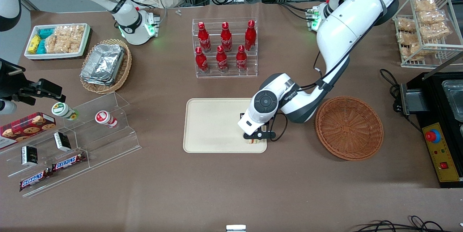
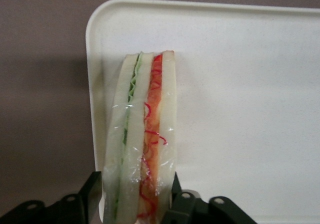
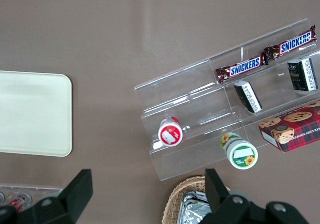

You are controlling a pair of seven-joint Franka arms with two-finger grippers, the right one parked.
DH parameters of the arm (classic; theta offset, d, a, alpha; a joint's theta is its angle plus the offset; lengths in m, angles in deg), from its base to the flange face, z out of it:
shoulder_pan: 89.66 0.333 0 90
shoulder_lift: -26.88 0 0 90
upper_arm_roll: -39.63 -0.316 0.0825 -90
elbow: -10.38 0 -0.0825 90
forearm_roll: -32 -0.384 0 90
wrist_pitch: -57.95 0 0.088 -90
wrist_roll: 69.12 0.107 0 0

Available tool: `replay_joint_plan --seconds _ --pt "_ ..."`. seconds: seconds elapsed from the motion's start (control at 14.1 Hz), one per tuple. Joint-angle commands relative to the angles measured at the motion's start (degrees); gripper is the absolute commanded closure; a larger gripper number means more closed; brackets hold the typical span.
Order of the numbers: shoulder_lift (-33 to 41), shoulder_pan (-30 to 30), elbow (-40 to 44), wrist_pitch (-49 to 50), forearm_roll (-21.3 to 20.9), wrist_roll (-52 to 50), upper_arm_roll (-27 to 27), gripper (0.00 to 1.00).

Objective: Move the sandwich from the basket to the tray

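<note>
Across the whole front view a brown table surface [image 1: 231,192] is spread, edged at its farthest side from the front camera by cables and metal framing. Over the table's middle, the white left arm [image 1: 347,26] is reached down toward the flat cream-beige rectangular tray [image 1: 213,123]. Beside the tray, toward the working arm's end, the round orange-brown woven wicker basket [image 1: 349,128] is seen with nothing in it. Farther from the camera than the tray, a clear acrylic rack of six red bottles [image 1: 225,48] is stood. Toward the parked arm's end, a paler wicker basket holding foil containers [image 1: 105,65], a white tray of packaged snacks [image 1: 57,41] and a clear stepped display [image 1: 72,145] with chocolate bars, small cups and a biscuit box are laid out. At the working arm's end, a wire rack of bagged tan snacks [image 1: 427,26] and a black appliance with a red button [image 1: 439,130] are placed.

At the tray's corner nearest the camera and the basket, the gripper [image 1: 256,138] is lowered. The small triangular white-bread sandwich [image 2: 142,134], wrapped in clear film with green, red and orange layers showing, is on edge between the opening black fingers [image 2: 90,194] and is being released at that tray corner; whether it touches the tray cannot be told.
</note>
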Motion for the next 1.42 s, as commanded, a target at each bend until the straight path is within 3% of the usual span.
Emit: replay_joint_plan --seconds 0.0,0.5,0.71,0.85,0.92,1.06,1.27,1.35 --pt "3.5 0.1 0.7 3.5 -0.1 -0.9 -0.2 0.00" --pt "18.4 11.9 3.0 14.7 9.7 0.0 0.0 0.00" --pt "22.8 21.0 2.2 19.5 10.3 4.3 1.0 0.00" --pt "25.6 23.0 1.4 21.8 12.0 9.3 0.6 0.00" --pt "27.6 22.5 0.4 23.1 12.5 12.5 -2.5 0.00" --pt "32.7 19.1 -3.8 23.0 18.1 22.1 -11.9 0.00" --pt "39.3 8.7 -11.3 21.4 22.9 34.0 -29.1 0.00" --pt "40.9 7.9 -13.6 20.5 23.3 37.4 -31.0 0.00"
